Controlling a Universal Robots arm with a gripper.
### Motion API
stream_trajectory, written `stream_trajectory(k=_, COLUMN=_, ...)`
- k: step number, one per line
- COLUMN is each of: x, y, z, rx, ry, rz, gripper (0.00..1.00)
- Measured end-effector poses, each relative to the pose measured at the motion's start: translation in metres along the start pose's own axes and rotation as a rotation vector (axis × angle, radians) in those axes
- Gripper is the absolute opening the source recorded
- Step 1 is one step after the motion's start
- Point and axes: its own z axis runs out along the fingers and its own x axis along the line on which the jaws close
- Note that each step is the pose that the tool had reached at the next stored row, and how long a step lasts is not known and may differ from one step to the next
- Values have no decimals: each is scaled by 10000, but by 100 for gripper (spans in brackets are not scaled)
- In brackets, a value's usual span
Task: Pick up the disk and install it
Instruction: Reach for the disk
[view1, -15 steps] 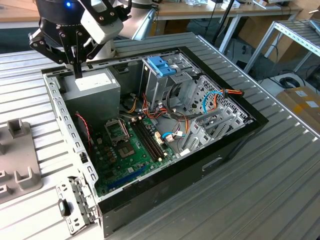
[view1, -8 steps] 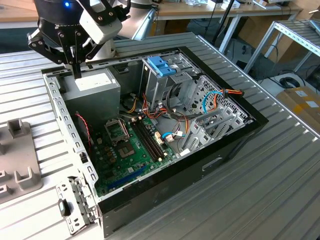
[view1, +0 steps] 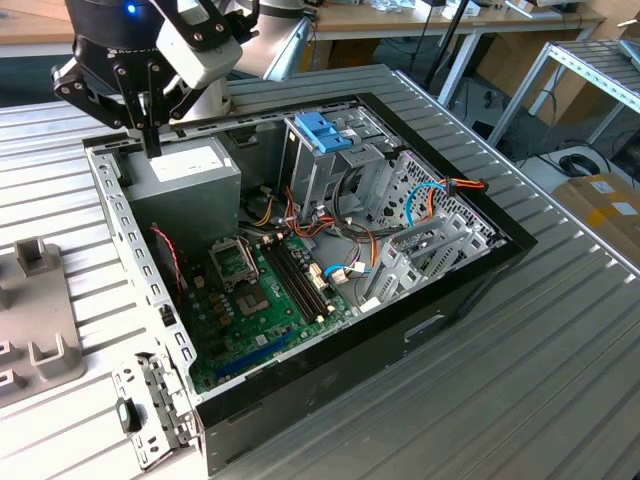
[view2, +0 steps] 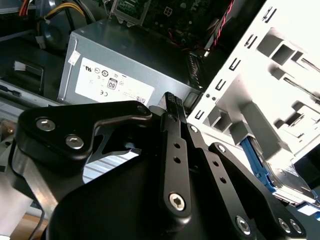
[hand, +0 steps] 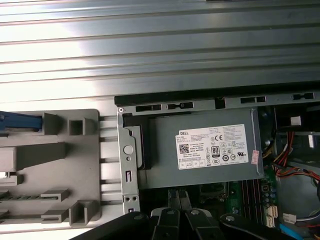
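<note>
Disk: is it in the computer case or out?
Out: in the second wrist view the disk sits in the holder outside the case.

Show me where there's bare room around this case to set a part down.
Widest: the ribbed table between the open case's black wall and the table edge, on the exterior view's right. Crowded: inside the case, cables run over the motherboard, and the gripper hangs above the power supply; a grey fixture takes the exterior view's left.

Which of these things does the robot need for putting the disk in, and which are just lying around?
Needed for the job:
disk
gripper
computer case
drive cage

Just lying about:
power supply
motherboard
cardboard box
</note>
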Motion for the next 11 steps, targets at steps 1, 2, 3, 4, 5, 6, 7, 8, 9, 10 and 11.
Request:
stream_trajectory(k=1, x=2, y=0, z=0, rx=0, ry=0, rz=0, gripper=10)
stream_trajectory(k=2, x=5, y=0, z=0, rx=0, ry=0, rz=0, gripper=10)
stream_trajectory(k=3, x=9, y=-1, z=0, rx=0, ry=0, rz=0, gripper=10)
stream_trajectory(k=4, x=11, y=-1, z=-1, rx=0, ry=1, rz=0, gripper=10)
stream_trajectory(k=5, x=12, y=-1, z=0, rx=0, ry=0, rz=0, gripper=10)
stream_trajectory(k=6, x=15, y=-1, z=-1, rx=0, ry=1, rz=0, gripper=10)
stream_trajectory(k=7, x=15, y=-1, z=0, rx=0, ry=0, rz=1, gripper=10)
stream_trajectory(k=8, x=30, y=-2, z=-1, rx=0, ry=1, rz=0, gripper=10)
stream_trajectory(k=9, x=39, y=-3, z=-1, rx=0, ry=0, rz=-1, gripper=10)
stream_trajectory(k=10, x=41, y=-3, z=-1, rx=0, ry=0, rz=0, gripper=10)
stream_trajectory(k=11, x=42, y=-3, z=-1, rx=0, ry=0, rz=0, gripper=10)
